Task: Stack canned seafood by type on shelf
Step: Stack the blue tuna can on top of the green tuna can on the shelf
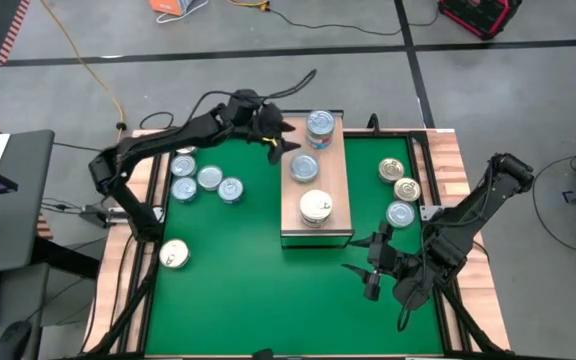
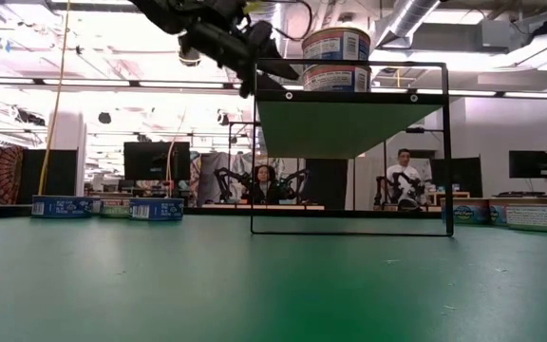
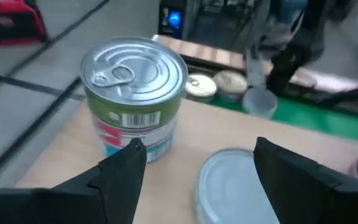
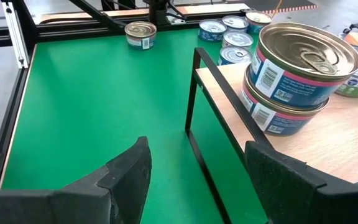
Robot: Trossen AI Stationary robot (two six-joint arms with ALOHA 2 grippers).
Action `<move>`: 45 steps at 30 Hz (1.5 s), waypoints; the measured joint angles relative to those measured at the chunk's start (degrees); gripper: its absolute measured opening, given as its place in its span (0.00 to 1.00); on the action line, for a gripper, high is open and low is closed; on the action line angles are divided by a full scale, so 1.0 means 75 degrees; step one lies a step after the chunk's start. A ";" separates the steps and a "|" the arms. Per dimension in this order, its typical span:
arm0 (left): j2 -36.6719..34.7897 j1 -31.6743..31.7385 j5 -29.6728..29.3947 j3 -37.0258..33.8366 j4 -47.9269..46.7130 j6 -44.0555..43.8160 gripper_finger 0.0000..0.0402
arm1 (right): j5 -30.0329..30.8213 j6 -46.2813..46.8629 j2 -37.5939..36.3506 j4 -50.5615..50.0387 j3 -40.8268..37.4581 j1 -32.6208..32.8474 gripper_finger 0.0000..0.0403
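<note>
Hovering open, left tool [image 1: 278, 140] beside shelf [image 1: 340, 190] tins [image 1: 304, 168]

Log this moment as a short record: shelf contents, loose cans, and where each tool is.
shelf: far stack of two cans, single silver can in the middle, near stack of two gold-top cans
loose cans, left side: five in a cluster on the mat, one gold can alone nearer the front
loose cans, right side: three in a row
left tool: open, above the shelf's far end, holding nothing
right tool: open, over the mat off the shelf's near end, holding nothing
</note>
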 joint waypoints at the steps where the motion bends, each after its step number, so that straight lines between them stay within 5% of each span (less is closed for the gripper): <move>1: -0.0113 -0.0038 -0.0134 0.0000 -0.0212 0.0319 0.71 | 0.0013 -0.0001 0.0000 -0.0003 0.0000 0.0000 0.71; 11: -0.0459 -0.0929 -0.1679 -0.0040 -0.2883 0.2823 0.69 | 0.0192 -0.0205 0.0000 0.0000 0.0000 -0.0168 0.71; 17: -0.0399 -0.1430 -0.3071 -0.0455 -0.2268 0.3200 0.69 | 0.0185 -0.0199 0.0000 0.0026 0.0000 -0.0271 0.71; 36: 0.0454 -0.1685 -0.3389 -0.0554 -0.0400 0.2681 0.69 | 0.0162 -0.0348 0.0000 0.0200 0.0003 -0.0232 0.71; 45: -0.0386 -0.2187 -0.4036 -0.0542 -0.0757 0.3325 0.69 | 0.0164 -0.0351 0.0000 0.0216 0.0003 -0.0085 0.71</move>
